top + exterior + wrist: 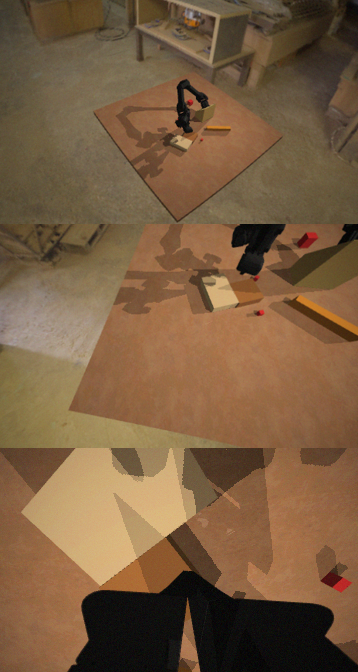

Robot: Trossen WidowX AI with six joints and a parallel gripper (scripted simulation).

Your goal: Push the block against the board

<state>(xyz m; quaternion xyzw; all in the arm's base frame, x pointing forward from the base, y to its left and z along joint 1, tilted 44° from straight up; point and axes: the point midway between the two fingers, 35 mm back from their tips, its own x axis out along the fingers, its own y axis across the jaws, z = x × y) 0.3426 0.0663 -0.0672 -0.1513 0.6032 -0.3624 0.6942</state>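
Observation:
The pale board [180, 143] [221, 294] [90, 513] lies flat. The brown square block [194, 137] [247, 293] [162, 560] lies against its long side, with no gap that I can see. In the exterior view the block's front edge looks about even with the board's front end; the board runs on past the block at the back. In the wrist view the fingers hide the block's lower part. My gripper [187, 130] [249, 271] [187, 576] is shut and empty. It hangs above the mat, behind the block in the exterior view, and seems clear of both parts.
A small red cube [260, 313] [201, 140] lies in front of the block; another [256, 278] [340, 582] lies behind it. An orange bar [217, 128] [325, 317] and an upright olive panel [205, 113] [328, 266] stand to the right. A larger red block [190, 102] [308, 240] is further back.

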